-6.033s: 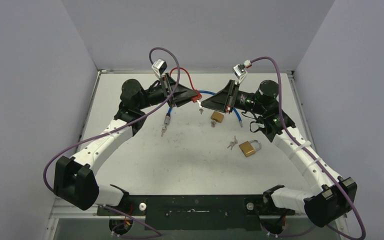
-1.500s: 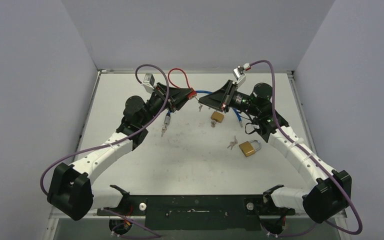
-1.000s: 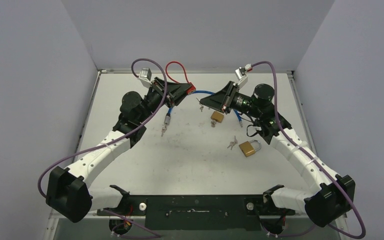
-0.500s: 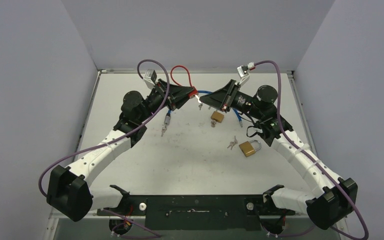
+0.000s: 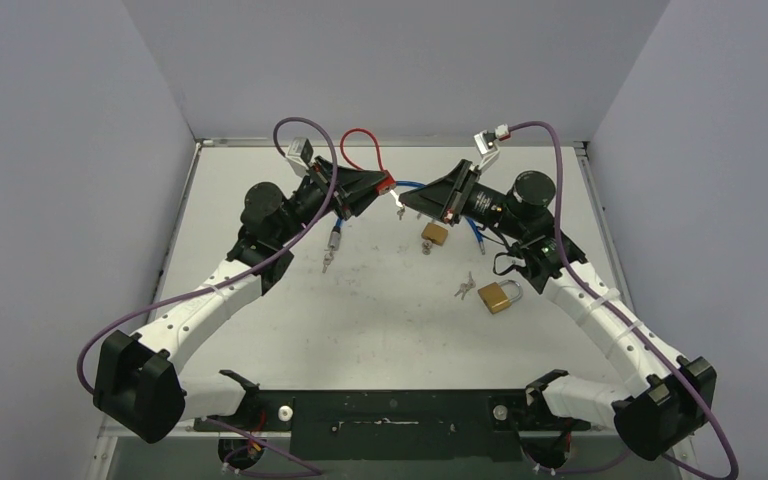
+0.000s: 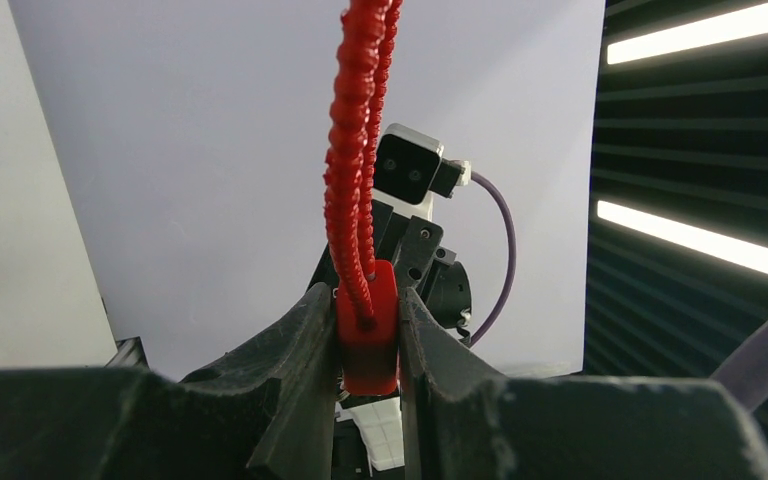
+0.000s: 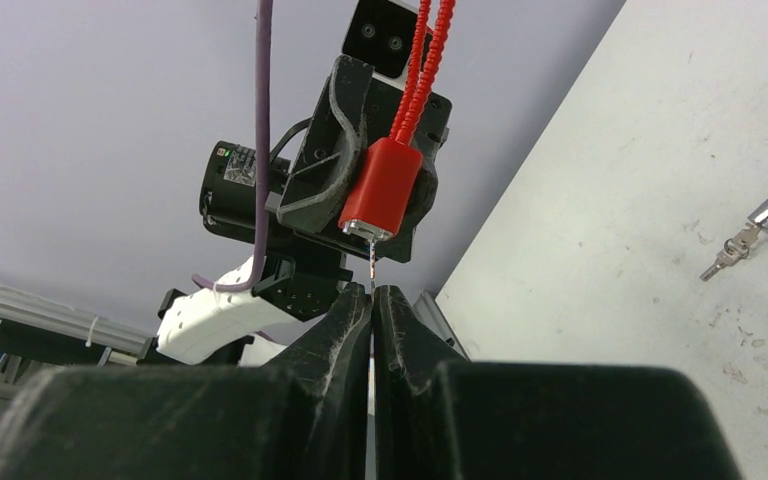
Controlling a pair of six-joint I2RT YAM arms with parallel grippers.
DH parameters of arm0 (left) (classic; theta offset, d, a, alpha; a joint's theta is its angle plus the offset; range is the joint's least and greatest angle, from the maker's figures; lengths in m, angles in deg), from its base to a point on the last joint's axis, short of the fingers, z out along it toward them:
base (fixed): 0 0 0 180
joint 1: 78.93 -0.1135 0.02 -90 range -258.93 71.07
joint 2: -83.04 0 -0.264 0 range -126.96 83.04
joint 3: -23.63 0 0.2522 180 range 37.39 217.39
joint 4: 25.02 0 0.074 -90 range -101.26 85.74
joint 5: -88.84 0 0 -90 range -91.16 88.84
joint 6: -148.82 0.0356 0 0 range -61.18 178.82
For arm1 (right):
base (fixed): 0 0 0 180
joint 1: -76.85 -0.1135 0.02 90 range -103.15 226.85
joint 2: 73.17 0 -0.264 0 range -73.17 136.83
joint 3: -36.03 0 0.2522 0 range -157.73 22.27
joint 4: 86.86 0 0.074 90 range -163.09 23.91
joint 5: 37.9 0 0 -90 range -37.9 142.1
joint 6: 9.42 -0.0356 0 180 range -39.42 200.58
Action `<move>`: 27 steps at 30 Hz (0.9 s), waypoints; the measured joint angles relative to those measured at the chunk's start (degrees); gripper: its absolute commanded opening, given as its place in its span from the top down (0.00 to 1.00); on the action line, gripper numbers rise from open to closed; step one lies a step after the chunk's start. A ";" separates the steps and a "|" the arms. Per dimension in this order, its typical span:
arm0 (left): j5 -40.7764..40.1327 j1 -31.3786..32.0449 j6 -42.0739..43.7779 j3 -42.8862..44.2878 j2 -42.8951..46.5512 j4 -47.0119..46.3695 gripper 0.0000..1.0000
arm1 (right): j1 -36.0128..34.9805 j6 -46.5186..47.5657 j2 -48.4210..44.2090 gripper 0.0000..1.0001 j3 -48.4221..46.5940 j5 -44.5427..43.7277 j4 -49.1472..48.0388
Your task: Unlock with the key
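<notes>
My left gripper (image 5: 381, 186) is shut on the red body of a cable lock (image 5: 386, 183), held above the far middle of the table; its red cable (image 5: 359, 141) loops up behind. In the left wrist view the lock body (image 6: 367, 340) sits squeezed between both fingers of the left gripper (image 6: 367, 310). My right gripper (image 5: 403, 203) faces it, shut on a thin key (image 7: 371, 268). In the right wrist view the key rises from the right gripper (image 7: 372, 292) to the silver end of the lock (image 7: 383, 190). How far the key is in I cannot tell.
On the table lie a small brass padlock (image 5: 434, 234), a larger brass padlock (image 5: 499, 296) with loose keys (image 5: 465, 288) beside it, and a blue cable lock (image 5: 475, 232) whose silver end (image 5: 335, 240) with keys lies left of centre. Grey walls stand on three sides.
Over the last second the left gripper brought the red lock down and right, and the right gripper moved up to it, so key and lock end now meet. Almost nothing moved in the last half second.
</notes>
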 measured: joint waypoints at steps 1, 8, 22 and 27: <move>0.00 0.00 -0.09 -0.02 0.00 -0.17 1.00 | -0.13 0.00 0.13 1.00 -0.02 -0.09 0.00; 0.02 0.00 -0.48 -0.02 0.00 -0.90 1.00 | -0.66 -0.48 1.31 1.00 -0.33 -0.09 -0.46; 0.07 0.00 -0.68 -0.48 -0.04 -1.92 1.00 | -0.72 -1.84 1.44 1.00 -0.31 -0.09 -3.48; 0.28 0.00 -0.85 -0.48 -0.13 -1.97 1.00 | -0.72 -2.01 1.46 1.00 -0.33 -0.11 -3.43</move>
